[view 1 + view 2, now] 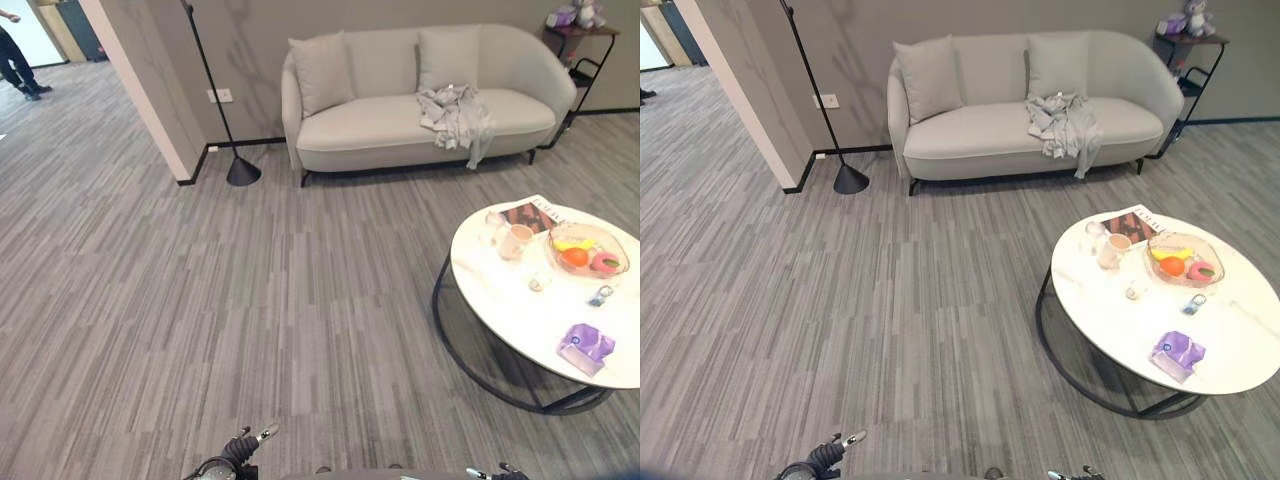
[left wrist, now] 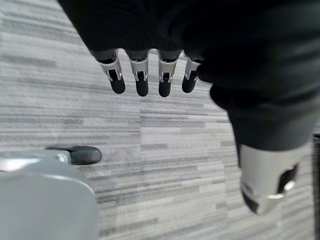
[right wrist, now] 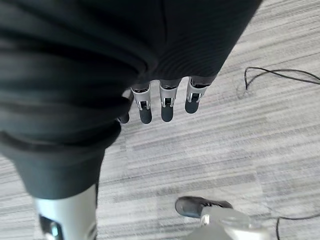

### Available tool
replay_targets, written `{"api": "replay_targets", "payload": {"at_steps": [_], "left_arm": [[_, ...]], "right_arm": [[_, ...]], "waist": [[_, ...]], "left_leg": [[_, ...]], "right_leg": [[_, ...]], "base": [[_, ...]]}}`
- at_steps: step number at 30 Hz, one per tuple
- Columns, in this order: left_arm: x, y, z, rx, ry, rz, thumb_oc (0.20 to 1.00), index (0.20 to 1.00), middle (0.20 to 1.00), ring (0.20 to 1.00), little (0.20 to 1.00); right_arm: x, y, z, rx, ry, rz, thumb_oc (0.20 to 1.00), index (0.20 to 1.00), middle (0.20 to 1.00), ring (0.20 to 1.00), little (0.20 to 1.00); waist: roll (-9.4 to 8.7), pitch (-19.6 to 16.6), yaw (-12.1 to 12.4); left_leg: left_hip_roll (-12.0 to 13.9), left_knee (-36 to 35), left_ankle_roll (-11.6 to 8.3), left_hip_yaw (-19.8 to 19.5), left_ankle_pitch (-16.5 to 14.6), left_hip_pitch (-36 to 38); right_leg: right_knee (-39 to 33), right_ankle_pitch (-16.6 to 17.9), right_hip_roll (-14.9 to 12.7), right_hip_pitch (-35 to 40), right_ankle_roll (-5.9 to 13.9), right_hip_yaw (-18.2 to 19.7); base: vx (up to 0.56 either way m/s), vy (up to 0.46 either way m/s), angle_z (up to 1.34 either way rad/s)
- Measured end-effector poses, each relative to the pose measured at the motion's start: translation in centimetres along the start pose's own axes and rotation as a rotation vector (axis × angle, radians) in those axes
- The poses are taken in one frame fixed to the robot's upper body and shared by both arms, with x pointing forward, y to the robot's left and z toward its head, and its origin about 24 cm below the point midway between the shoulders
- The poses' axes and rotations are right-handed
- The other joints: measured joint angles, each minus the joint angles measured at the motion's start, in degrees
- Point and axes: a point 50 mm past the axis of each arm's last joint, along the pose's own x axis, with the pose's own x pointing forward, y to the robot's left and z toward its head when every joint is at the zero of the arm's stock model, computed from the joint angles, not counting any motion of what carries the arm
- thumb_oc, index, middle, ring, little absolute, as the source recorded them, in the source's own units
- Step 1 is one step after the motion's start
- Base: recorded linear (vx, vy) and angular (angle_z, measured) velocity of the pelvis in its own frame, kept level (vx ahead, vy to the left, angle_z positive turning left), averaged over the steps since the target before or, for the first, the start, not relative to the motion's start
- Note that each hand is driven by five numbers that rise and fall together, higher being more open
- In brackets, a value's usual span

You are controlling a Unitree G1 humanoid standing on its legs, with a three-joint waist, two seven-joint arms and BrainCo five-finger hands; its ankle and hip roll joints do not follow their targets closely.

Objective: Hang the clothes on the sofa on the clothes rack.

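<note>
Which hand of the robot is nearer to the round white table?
Right. The right hand is nearer to the round white table; the left hand is farther away, over bare floor.

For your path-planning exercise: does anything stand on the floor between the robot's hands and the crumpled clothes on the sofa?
The left part of the round white coffee table does, in the right hand's way. Bare grey striped carpet runs from the left hand to the crumpled light-grey clothes on the cream sofa. The round white coffee table stands to the right.
</note>
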Motion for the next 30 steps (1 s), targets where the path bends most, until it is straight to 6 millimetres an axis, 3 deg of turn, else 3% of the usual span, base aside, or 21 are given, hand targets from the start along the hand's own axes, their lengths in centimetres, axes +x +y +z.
{"api": "replay_targets", "payload": {"at_steps": [5,9,30], "left_arm": [[0.1,-0.1,0.5,0.000,-0.017,-0.010,1.000,1.000,1.000,1.000,1.000],[0.0,0.0,0.2,0.000,-0.010,-0.008,1.000,1.000,1.000,1.000,1.000],[0.0,-0.1,0.2,0.020,-0.007,-0.024,1.000,1.000,1.000,1.000,1.000]], "right_arm": [[0.2,0.1,1.3,0.000,-0.035,0.002,1.000,1.000,1.000,1.000,1.000],[0.2,0.1,1.0,0.000,-0.027,0.002,1.000,1.000,1.000,1.000,1.000],[0.0,-0.1,-0.7,0.000,0.031,-0.003,1.000,1.000,1.000,1.000,1.000]], "waist": [[-0.95,1.0,0.0],[-1.85,1.2,0.0],[-0.85,0.1,-0.2]], "left_leg": [[-0.1,-1.1,-0.07,0.0,0.1,1.7],[-0.3,-1.3,-0.12,0.0,0.1,1.9],[-0.3,-1.3,-0.03,0.2,0.2,2.1]], "right_leg": [[-1.3,0.7,0.0,1.6,-0.07,0.0],[-1.3,0.1,-0.3,1.6,0.71,0.0],[-1.3,0.6,-0.2,1.7,0.03,0.4]], "base": [[0.00,0.000,0.00],[0.02,0.004,0.00],[0.02,-0.006,0.00]]}}
